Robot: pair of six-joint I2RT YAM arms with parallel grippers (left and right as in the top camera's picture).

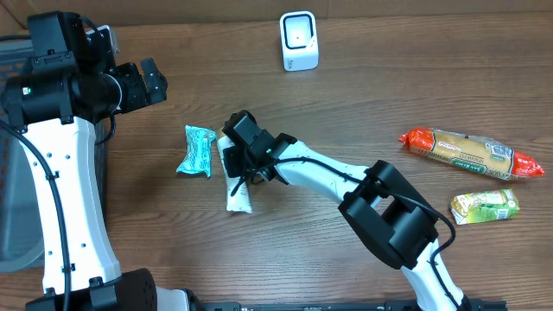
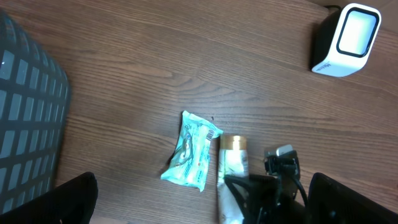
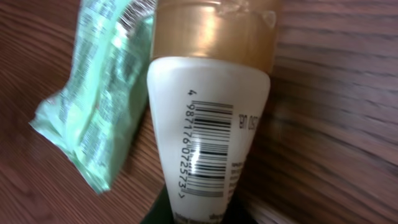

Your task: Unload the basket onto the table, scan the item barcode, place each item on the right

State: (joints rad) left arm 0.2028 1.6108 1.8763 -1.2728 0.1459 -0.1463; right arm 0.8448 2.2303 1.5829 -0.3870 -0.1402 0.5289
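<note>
A white tube (image 1: pixel 238 199) with a gold cap (image 3: pixel 214 34) lies on the wooden table. My right gripper (image 1: pixel 247 166) is shut on the tube (image 3: pixel 208 112). Its dark fingers hug the tube's middle at the bottom of the right wrist view, and the barcode (image 3: pixel 208 146) faces that camera. The white scanner (image 1: pixel 299 41) stands at the far edge of the table, also in the left wrist view (image 2: pixel 347 38). My left gripper (image 1: pixel 147 82) hovers high at the far left, open and empty, with the tube (image 2: pixel 231 165) seen below it.
A teal packet (image 1: pixel 197 151) lies just left of the tube, touching it. At the right are a long orange-ended snack pack (image 1: pixel 471 153) and a green carton (image 1: pixel 485 206). A grey basket (image 2: pixel 25 112) sits at the table's left edge.
</note>
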